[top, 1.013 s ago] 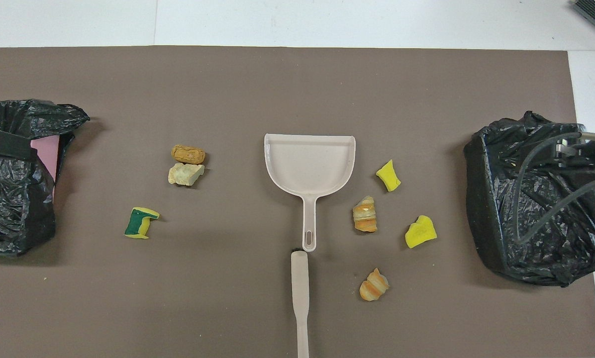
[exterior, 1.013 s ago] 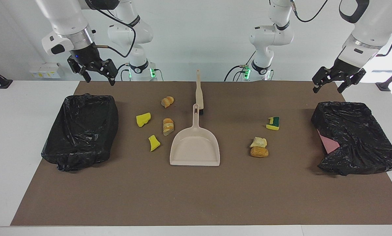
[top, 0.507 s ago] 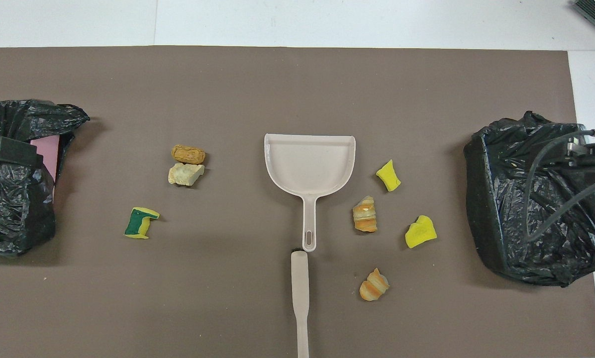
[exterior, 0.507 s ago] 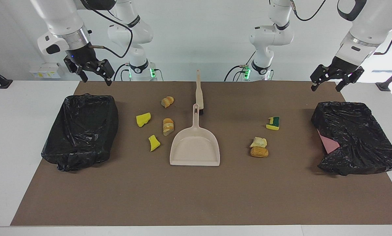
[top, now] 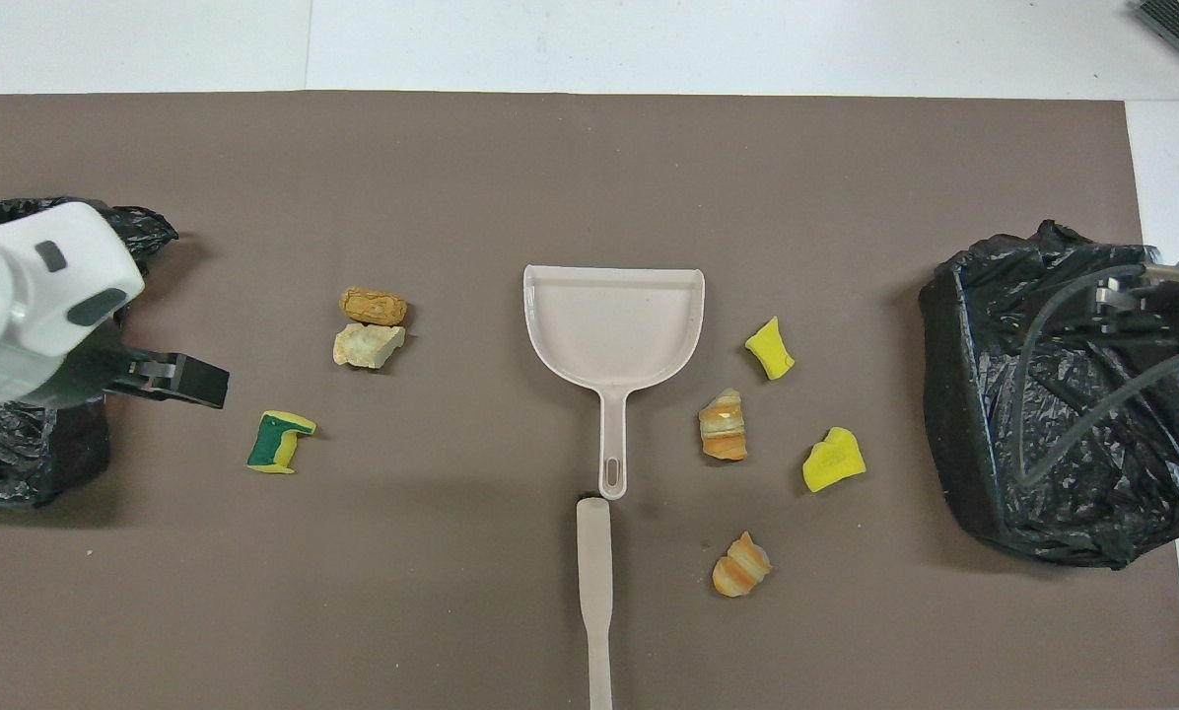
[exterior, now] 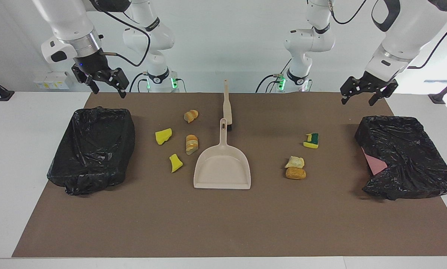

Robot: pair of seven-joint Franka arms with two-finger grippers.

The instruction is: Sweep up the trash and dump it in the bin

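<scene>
Fingers spread on both grippers, nothing between them. The left gripper (exterior: 364, 93) hangs in the air from a bent wrist, pointing down over the mat, near the bin (exterior: 406, 157) at that arm's end. The right gripper (exterior: 104, 83) hangs likewise above the mat edge by the other bin (exterior: 92, 149).

The trash lies on the mat to either side of the dustpan (exterior: 222, 168): a sponge (exterior: 311, 141), a pale chunk (exterior: 295, 162) touching a tan piece (exterior: 295, 173), two yellow chunks (exterior: 163, 136) (exterior: 175, 163) and two bread pieces (exterior: 191, 116) (exterior: 191, 144). The brush (exterior: 227, 106) lies in line with the dustpan's handle, nearer the robots.
</scene>
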